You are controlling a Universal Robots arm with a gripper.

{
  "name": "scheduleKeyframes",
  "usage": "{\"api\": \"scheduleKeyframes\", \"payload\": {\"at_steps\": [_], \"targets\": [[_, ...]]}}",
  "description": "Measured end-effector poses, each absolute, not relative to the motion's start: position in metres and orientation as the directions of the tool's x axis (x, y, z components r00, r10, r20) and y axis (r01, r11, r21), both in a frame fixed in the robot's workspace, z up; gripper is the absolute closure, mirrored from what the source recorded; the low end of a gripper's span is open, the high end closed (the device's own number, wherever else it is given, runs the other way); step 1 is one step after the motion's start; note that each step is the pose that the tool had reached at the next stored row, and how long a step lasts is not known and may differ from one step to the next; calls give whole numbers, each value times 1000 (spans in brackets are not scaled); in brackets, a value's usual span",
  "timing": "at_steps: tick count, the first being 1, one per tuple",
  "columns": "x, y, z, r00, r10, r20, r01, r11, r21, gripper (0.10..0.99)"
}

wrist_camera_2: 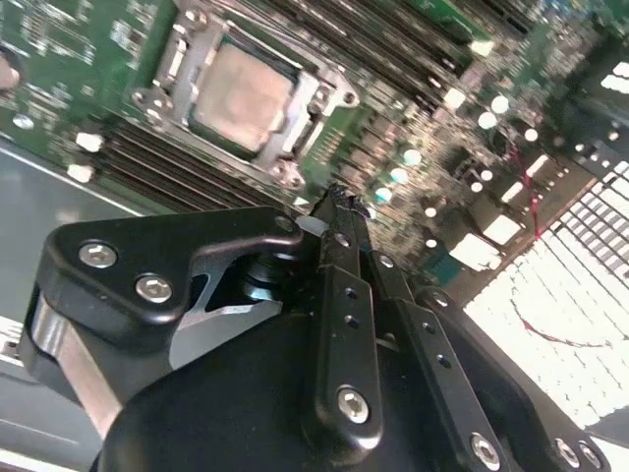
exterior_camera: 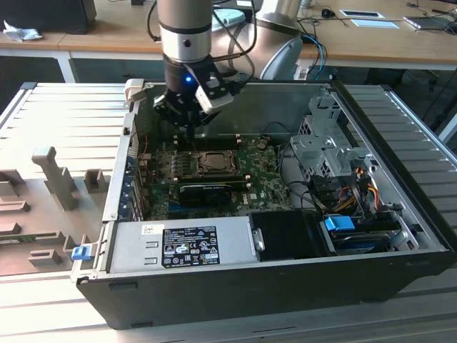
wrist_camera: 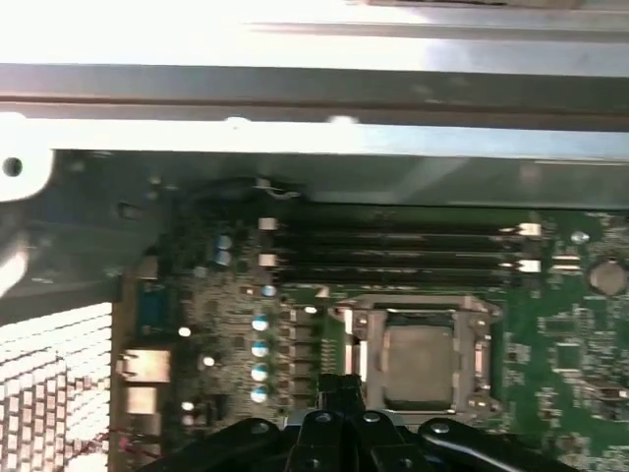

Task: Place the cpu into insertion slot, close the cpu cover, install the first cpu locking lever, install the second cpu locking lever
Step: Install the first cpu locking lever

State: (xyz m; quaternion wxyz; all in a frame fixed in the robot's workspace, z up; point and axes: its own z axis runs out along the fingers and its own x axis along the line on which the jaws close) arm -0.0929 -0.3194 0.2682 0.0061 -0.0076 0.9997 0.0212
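The small square cpu with its pale silvery-grey metal top (wrist_camera_2: 241, 95) already sits in the socket on the green motherboard (wrist_camera: 560, 334), with the thin metal-frame cpu cover (wrist_camera_2: 324, 93) lying down around it. So the work appears to be at the locking levers. In the exterior view the black tool (exterior_camera: 191, 123) hangs over the board just off the socket's 11 o'clock corner — its fingers look pressed together on nothing. In my judgement, the next move calls for a fine, low approach to a lever, though I cannot make the levers out.
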Motion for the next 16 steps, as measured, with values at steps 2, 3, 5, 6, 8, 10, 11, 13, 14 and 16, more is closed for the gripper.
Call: {"api": "scheduleKeyframes", "payload": {"at_steps": [2, 3, 5, 6, 8, 10, 11, 13, 14, 16], "targets": [[-99, -318, 267, -1000, -15, -13, -16, 999, 43, 980], [-100, -317, 266, -1000, -16, -13, -16, 999, 43, 980], [-103, -312, 263, -1000, -17, -13, -17, 999, 43, 980], [-104, -310, 262, -1000, -17, -13, -17, 999, 43, 980], [-107, -307, 260, -1000, -19, -13, -19, 999, 43, 980], [-108, -301, 258, -1000, -20, -13, -21, 999, 44, 980], [-108, -298, 258, -1000, -21, -13, -22, 999, 44, 980], [-108, -288, 258, -1000, -22, -13, -23, 999, 44, 980], [-107, -286, 258, -1000, -23, -13, -23, 999, 44, 980], [-102, -286, 258, -1000, -23, -13, -23, 999, 44, 980]]}}
